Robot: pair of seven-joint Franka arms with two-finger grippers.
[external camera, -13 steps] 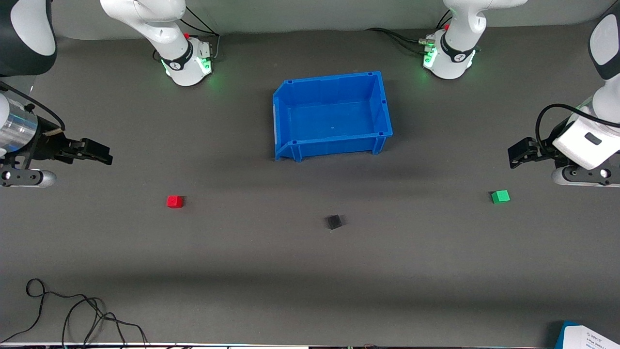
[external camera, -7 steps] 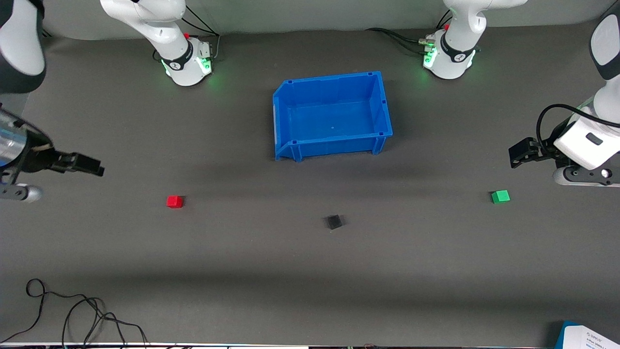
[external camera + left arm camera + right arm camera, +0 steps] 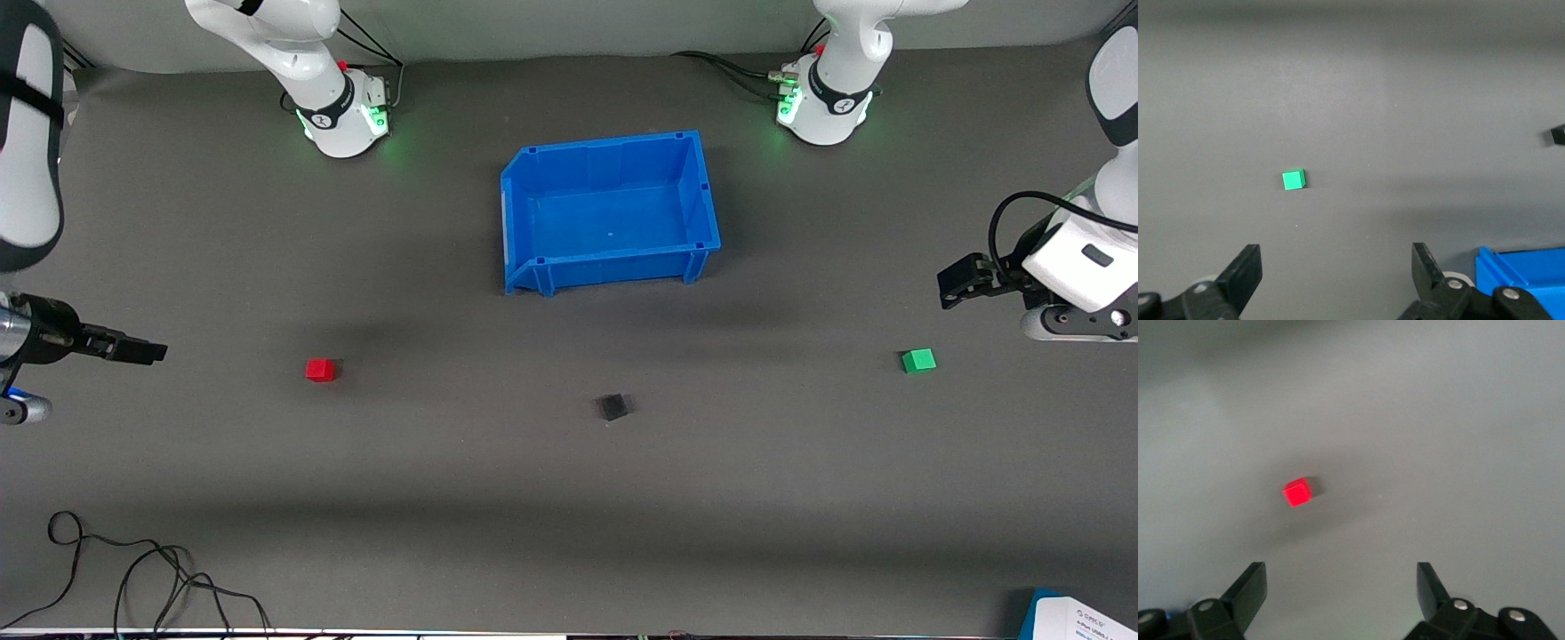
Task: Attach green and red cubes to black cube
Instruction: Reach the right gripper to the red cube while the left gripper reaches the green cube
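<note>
- Red cube (image 3: pixel 321 370) lies toward the right arm's end; green cube (image 3: pixel 918 360) toward the left arm's end; black cube (image 3: pixel 613 407) between them, well apart
- Right gripper (image 3: pixel 1341 590) and left gripper (image 3: pixel 1337 273) hover with jaws spread, empty
- Expect light, rigid, smooth cubes; you grip two opposite flat faces squarely

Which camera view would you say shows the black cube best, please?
The front view: the black cube lies whole on the grey mat, nearer the camera than the blue bin. The left wrist view catches only a dark sliver at its edge; the right wrist view misses it.
</note>
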